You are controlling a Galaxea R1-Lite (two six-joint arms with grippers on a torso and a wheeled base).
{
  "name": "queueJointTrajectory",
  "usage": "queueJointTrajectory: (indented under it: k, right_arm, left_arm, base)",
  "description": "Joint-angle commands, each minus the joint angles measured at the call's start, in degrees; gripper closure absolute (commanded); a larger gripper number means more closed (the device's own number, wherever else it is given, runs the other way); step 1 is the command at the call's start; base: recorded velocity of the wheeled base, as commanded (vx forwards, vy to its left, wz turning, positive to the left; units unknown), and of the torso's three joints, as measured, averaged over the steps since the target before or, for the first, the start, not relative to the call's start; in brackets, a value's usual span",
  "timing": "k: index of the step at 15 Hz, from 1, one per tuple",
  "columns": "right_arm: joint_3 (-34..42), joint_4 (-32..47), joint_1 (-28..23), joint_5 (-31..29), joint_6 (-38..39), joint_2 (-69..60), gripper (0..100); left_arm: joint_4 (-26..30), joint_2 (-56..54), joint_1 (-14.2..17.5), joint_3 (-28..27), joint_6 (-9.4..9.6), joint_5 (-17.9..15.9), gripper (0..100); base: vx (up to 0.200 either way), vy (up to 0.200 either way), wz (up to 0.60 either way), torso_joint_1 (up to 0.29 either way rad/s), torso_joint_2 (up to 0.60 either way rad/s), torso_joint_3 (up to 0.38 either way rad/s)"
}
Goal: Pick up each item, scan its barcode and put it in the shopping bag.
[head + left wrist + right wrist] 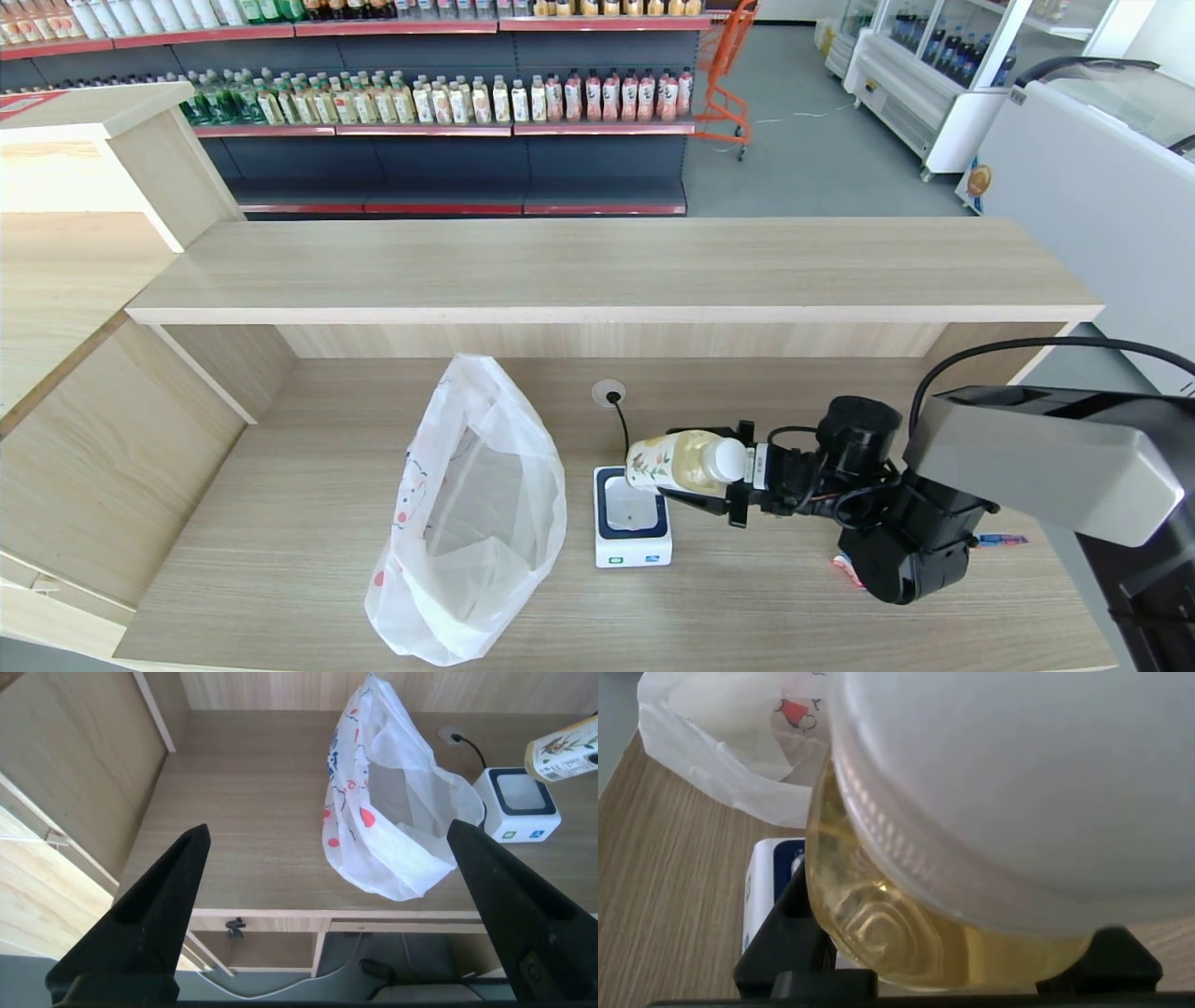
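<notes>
- On the pale wood-grain counter (280,523), a white translucent plastic shopping bag (476,523) with red print stands slumped, its mouth open
- Just beside the bag, on the robot's right, sits a white box-shaped barcode scanner (633,532) with a dark blue top window; a black cable (621,425) runs from it to a round port (609,391) in the counter
- Right gripper (705,471) clamps a clear bottle of yellowish drink (667,462) with a white cap, held on its side, base end above the scanner window
- Left gripper (329,859): fingers spread wide, holding nothing, well apart from the bag
</notes>
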Motion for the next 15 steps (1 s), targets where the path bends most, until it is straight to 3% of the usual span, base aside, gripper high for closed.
queueJointTrajectory:
  k: [1,7,15]
  right_arm:
    - [-1.6,0.0,0.0,0.5,-0.7,1.2,100]
    - [-4.4,0.0,0.0,5.5,-5.7,5.0,100]
    - [-9.0,0.0,0.0,7.7,-6.5,8.0,100]
  left_arm:
    - [0.0,0.0,0.0,0.0,0.00,0.0,0]
    - [0.0,0.0,0.0,0.0,0.00,0.0,0]
    - [0.0,0.0,0.0,0.0,0.00,0.0,0]
  base:
    - [0.000,0.000,0.00,0.000,0.00,0.000]
    - [0.000,0.000,0.00,0.000,0.00,0.000]
    - [0.000,0.000,0.00,0.000,0.00,0.000]
